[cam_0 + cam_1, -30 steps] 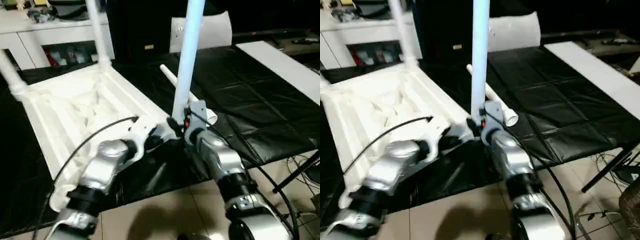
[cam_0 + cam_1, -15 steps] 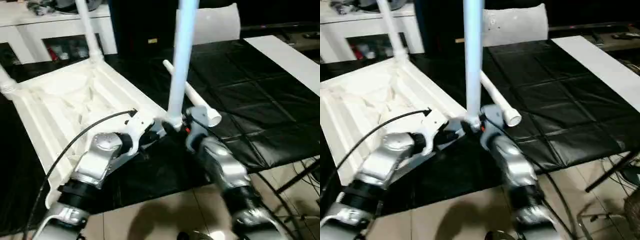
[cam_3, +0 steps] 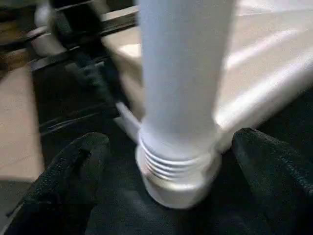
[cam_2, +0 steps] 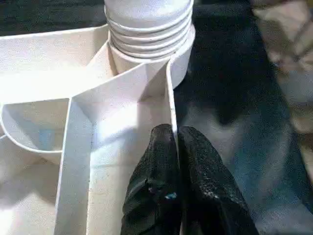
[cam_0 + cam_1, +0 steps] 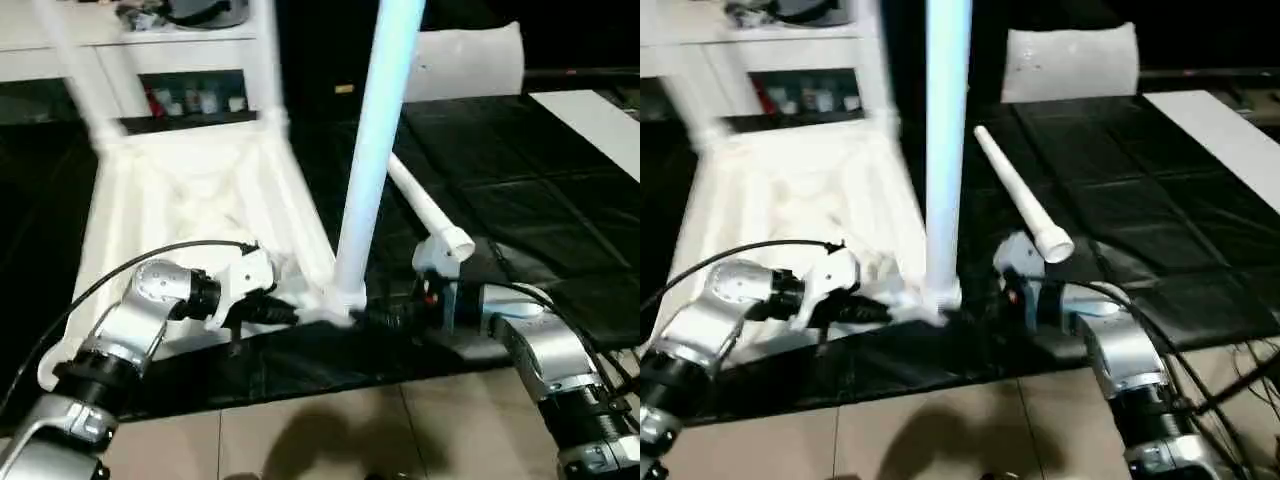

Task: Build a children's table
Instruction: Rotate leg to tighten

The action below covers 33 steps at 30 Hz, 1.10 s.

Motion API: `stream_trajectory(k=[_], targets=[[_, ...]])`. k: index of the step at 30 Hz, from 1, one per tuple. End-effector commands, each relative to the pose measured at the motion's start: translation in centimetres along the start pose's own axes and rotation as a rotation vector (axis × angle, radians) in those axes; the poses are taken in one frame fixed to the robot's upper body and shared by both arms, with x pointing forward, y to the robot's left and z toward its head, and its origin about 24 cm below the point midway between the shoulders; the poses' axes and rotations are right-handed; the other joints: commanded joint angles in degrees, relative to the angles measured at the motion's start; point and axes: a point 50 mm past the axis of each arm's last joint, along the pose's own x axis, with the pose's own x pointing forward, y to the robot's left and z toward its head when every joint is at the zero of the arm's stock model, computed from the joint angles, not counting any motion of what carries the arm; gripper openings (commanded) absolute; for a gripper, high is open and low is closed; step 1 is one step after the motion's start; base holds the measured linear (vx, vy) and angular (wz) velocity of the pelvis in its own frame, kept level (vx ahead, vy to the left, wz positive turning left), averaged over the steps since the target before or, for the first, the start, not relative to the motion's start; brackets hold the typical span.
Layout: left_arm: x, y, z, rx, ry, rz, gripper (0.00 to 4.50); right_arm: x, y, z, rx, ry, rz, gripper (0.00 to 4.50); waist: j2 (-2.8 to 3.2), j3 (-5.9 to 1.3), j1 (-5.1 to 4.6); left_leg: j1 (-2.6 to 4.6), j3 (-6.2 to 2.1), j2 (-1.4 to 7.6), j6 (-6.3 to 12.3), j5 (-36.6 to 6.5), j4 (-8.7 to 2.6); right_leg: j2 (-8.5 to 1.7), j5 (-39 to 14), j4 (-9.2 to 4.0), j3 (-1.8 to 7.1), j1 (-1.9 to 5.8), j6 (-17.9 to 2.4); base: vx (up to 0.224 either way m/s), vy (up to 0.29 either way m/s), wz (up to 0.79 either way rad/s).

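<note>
Tabletop (image 5: 190, 200), ribbed white plastic, underside up on black sheet (image 5: 520, 200). Threaded tubular leg (image 5: 375, 150) upright in near corner socket (image 4: 151, 54). Left gripper (image 4: 176, 142) pinches tabletop rib; right gripper (image 3: 171, 161) spread, flanking leg.

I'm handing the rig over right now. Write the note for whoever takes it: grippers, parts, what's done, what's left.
Left gripper: shut on a rib of the upturned tabletop, next to the near corner socket.
Right gripper: open, one finger on each side of the near leg, not touching.
Done: near leg stands upright in its socket, some thread showing. Two far legs stand in the far corners.
Left: the fourth leg lies on the black mat beside the tabletop. Fit it in the remaining corner.
</note>
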Motion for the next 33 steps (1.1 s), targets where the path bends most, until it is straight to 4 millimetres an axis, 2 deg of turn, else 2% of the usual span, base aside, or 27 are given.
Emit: stream_trajectory(k=[1, 2, 3, 6, 7, 8, 10, 17, 20, 21, 23, 29, 31, 32, 33], targets=[[0.8, -0.4, 1.4, 0.106, -0.001, -0.156, 0.0, 0.0, -0.1, 0.5, -0.038, 0.021, 0.065, 4.42, -0.14, -3.81, -0.14, -0.65, 0.56, 1.08, 4.88, -4.92, -4.05, -3.77, -21.35, -4.42, 4.35, 4.12, -1.21, 0.0, 0.0, 0.0], [0.8, -0.4, 1.4, 0.115, 0.001, -0.171, 0.0, 0.0, -0.2, 0.5, -0.05, 0.037, 0.082, 4.42, -0.2, -3.82, -0.12, -0.64, 0.59, 1.11, 4.82, -4.82, -4.03, -3.76, -21.24, -4.47, 4.35, 4.08, -1.22, 0.0, 0.0, 0.0], [0.9, -0.4, 1.5, 0.123, 0.002, -0.182, 0.0, 0.1, -0.3, 0.4, -0.061, 0.052, 0.097, 4.42, 0.02, -3.82, -0.02, -0.62, 0.61, 1.07, 4.7, -4.95, -3.98, -3.83, -21.39, -4.5, 4.31, 4.01, -1.33, 0.0, 0.0, 0.0], [1.0, -0.3, 1.6, 0.147, 0.011, -0.216, 0.0, 0.2, -0.5, 0.3, -0.078, 0.088, 0.121, 4.42, -0.09, -3.96, 0.31, -0.6, 0.64, 1.08, 4.34, -4.2, -3.99, -3.72, -20.29, -4.31, 4.34, 4.08, -1.66, 0.0, 0.0, 0.0], [1.1, -0.3, 1.6, 0.151, 0.009, -0.228, 0.0, 0.3, -0.6, 0.3, -0.086, 0.104, 0.134, 4.42, 0.21, -4.04, 0.5, -0.7, 0.6, 1.14, 4.33, -3.84, -3.93, -3.77, -19.41, -4.1, 4.41, 4.11, -2.08, 0.0, 0.0, 0.0], [1.2, -0.2, 1.7, 0.153, 0.007, -0.234, 0.0, 0.4, -0.6, 0.3, -0.091, 0.113, 0.143, 4.42, 0.03, -4.09, 0.58, -0.73, 0.64, 1.15, 4.17, -3.8, -3.9, -3.78, -18.94, -4.02, 4.39, 4.19, -2.17, 0.0, 0.0, 0.0], [1.3, -0.1, 1.7, 0.165, 0.01, -0.245, 0.0, 0.5, -0.8, 0.4, -0.099, 0.123, 0.162, 4.42, 0.05, -4.08, 0.54, -0.78, 0.61, 1.15, 4.1, -3.97, -3.92, -3.74, -18.97, -4.03, 4.29, 4.25, -2.19, 0.0, 0.0, 0.0], [1.3, 0.0, 1.4, 0.174, 0.016, -0.245, 0.0, 0.8, -0.8, 0.6, -0.108, 0.129, 0.21, 3.84, -0.12, -4.06, 0.51, -0.84, 0.73, 0.96, 4.09, -4.34, -3.84, -3.61, -20.6, -4.31, 4.14, 4.3, -1.33, 0.0, 0.0, 0.0], [1.2, 0.0, 1.3, 0.177, 0.016, -0.247, 0.0, 1.0, -0.9, 0.6, -0.109, 0.122, 0.22, 3.73, -0.2, -4.07, 0.56, -0.82, 0.73, 1.06, 4.05, -4.34, -3.87, -3.66, -20.8, -4.25, 4.15, 4.25, -1.13, 0.0, 0.0, 0.0], [1.2, 0.0, 1.3, 0.177, 0.016, -0.247, 0.0, 1.0, -0.9, 0.6, -0.108, 0.121, 0.221, 3.49, -0.16, -4.06, 0.56, -0.78, 0.71, 1.09, 4.05, -4.37, -3.89, -3.65, -20.84, -4.27, 4.14, 4.22, -1.17, 0.0, 0.0, 0.0], [1.1, 0.0, 1.2, 0.18, 0.02, -0.251, 0.0, 1.2, -0.8, 0.6, -0.104, 0.111, 0.228, 3.4, -0.37, -4.06, 0.46, -0.82, 0.73, 1.12, 4.08, -4.32, -3.89, -3.63, -20.84, -4.25, 4.15, 4.25, -1.26, 0.0, 0.0, 0.0], [1.0, 0.1, 1.1, 0.182, 0.024, -0.253, 0.0, 1.4, -0.6, 0.5, -0.091, 0.094, 0.243, 2.97, -0.12, -4.06, 0.5, -0.75, 0.72, 1.16, 3.97, -4.25, -3.9, -3.67, -21.22, -4.32, 4.17, 4.19, -0.91, 0.0, 0.0, 0.0], [0.9, 0.2, 1.1, 0.177, 0.021, -0.244, 0.0, 1.5, -0.4, 0.5, -0.082, 0.084, 0.246, 2.83, -0.21, -4.08, 0.49, -0.78, 0.73, 1.14, 3.98, -4.14, -3.89, -3.65, -20.8, -4.26, 4.2, 4.24, -1.01, 0.0, 0.0, 0.0], [0.9, 0.2, 1.1, 0.168, 0.015, -0.227, 0.0, 1.7, -0.2, 0.5, -0.066, 0.065, 0.245, 2.81, 0.08, -4.05, 0.52, -0.78, 0.73, 1.12, 3.98, -4.2, -3.89, -3.66, -20.8, -4.25, 4.18, 4.21, -1.1, 0.0, 0.0, 0.0], [0.9, 0.3, 1.1, 0.162, 0.011, -0.215, 0.0, 1.8, -0.1, 0.4, -0.055, 0.051, 0.245, 2.77, 0.11, -4.05, 0.5, -0.73, 0.74, 1.15, 3.98, -4.27, -3.89, -3.63, -20.84, -4.36, 4.19, 4.17, -1.06, 0.0, 0.0, 0.0]])
